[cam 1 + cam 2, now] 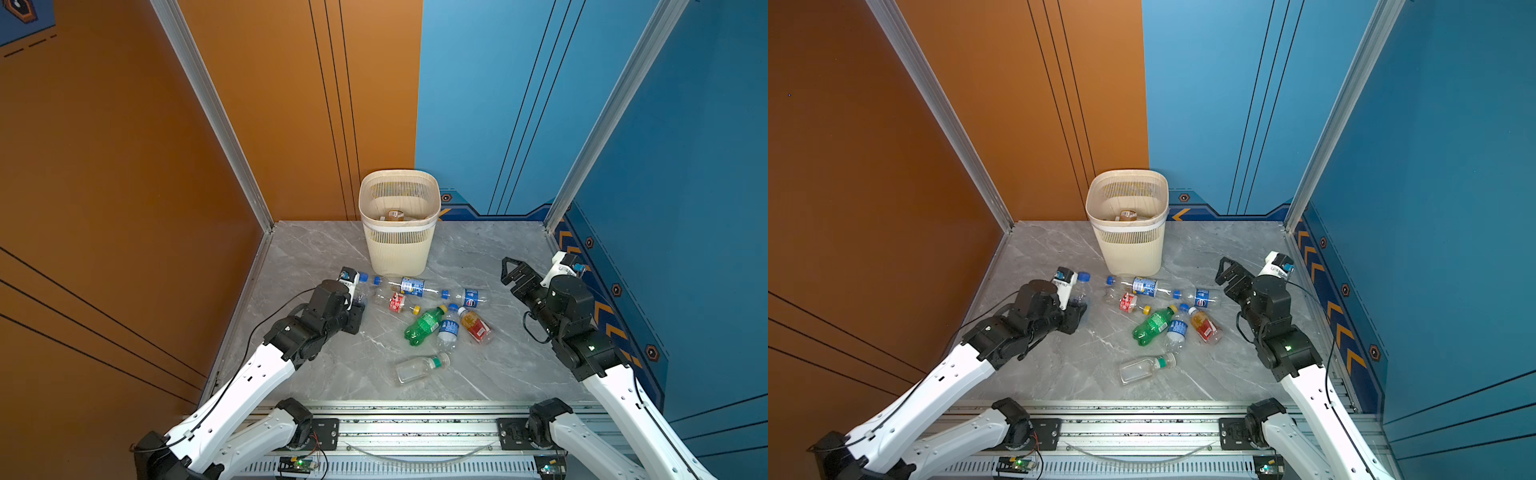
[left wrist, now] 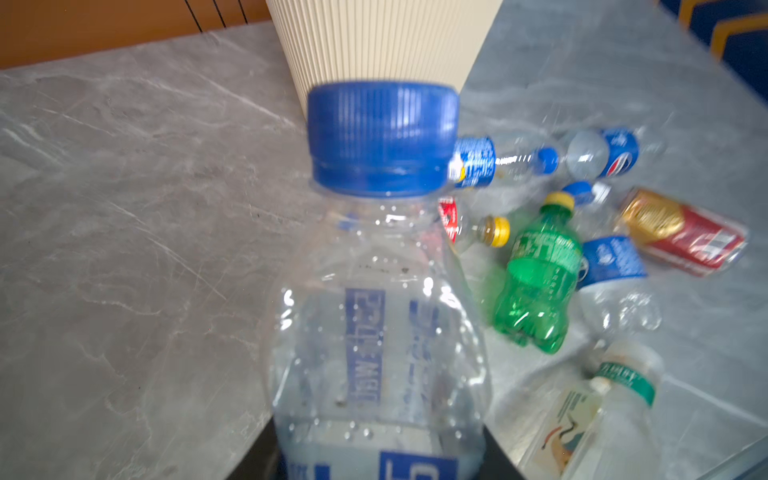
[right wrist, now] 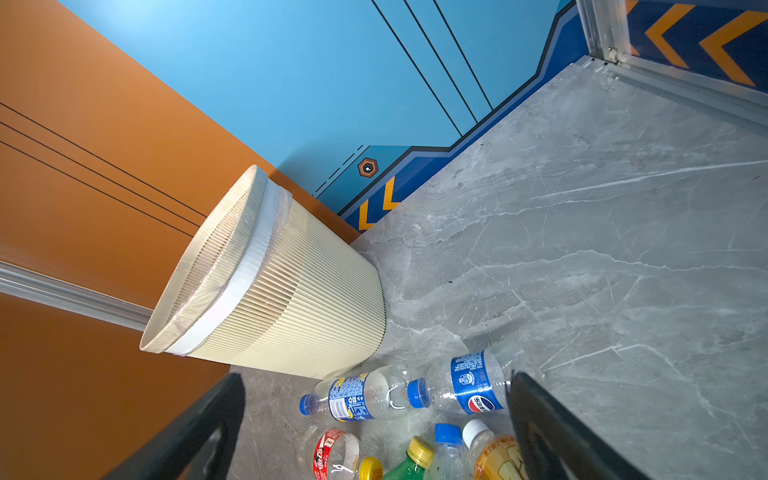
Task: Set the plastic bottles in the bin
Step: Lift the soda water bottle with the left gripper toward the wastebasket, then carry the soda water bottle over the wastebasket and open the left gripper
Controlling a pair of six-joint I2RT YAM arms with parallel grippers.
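The left gripper (image 1: 358, 303) pinched the clear, blue-capped plastic bottle (image 2: 378, 332) — a lift above the rim of the tall cream slatted plastic bin (image 1: 399, 253) was advised before release — while the right gripper (image 1: 505, 271) stood spread.

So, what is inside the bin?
Inside the bin, a top view shows one bottle with a brownish label. The near wall hides the rest of the bottom.
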